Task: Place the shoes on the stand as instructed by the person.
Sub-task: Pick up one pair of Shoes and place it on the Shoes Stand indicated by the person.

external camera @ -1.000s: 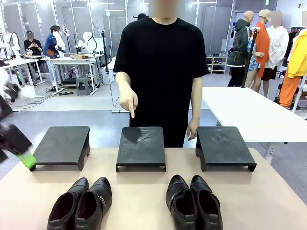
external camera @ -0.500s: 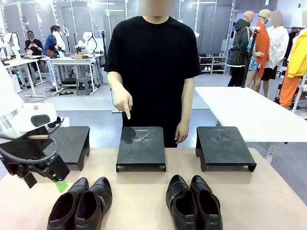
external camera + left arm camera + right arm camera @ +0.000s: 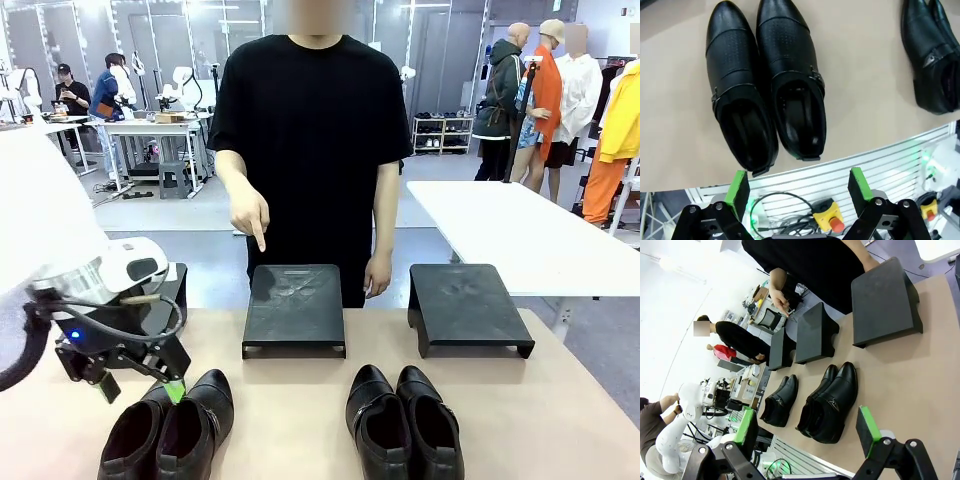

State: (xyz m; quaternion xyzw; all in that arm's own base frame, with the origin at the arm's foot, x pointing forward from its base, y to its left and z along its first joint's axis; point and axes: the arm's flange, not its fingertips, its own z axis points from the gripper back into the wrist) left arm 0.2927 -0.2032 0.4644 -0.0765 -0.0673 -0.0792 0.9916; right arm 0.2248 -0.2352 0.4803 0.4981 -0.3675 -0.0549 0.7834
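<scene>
Two pairs of black glossy shoes stand at the table's near edge: a left pair [image 3: 170, 430] and a right pair [image 3: 405, 420]. My left gripper [image 3: 150, 390] hangs open well above the left pair's heel end. In the left wrist view that pair [image 3: 765, 85] lies beyond my open left gripper [image 3: 799, 187], with nothing between the green pads. The person's hand [image 3: 250, 215] points a finger down at the middle stand [image 3: 293, 305]. My right gripper [image 3: 808, 430] is open and empty, off the table's side, facing the right pair [image 3: 830, 402].
Three black stands line the far side of the table: the left stand [image 3: 150, 295] partly behind my left arm, the middle one, and the right stand [image 3: 465, 305]. A white table [image 3: 520, 235] stands behind on the right.
My left arm has swung in from the left edge and come down over the left pair of shoes. The person has shifted slightly left, still pointing at the middle stand.
</scene>
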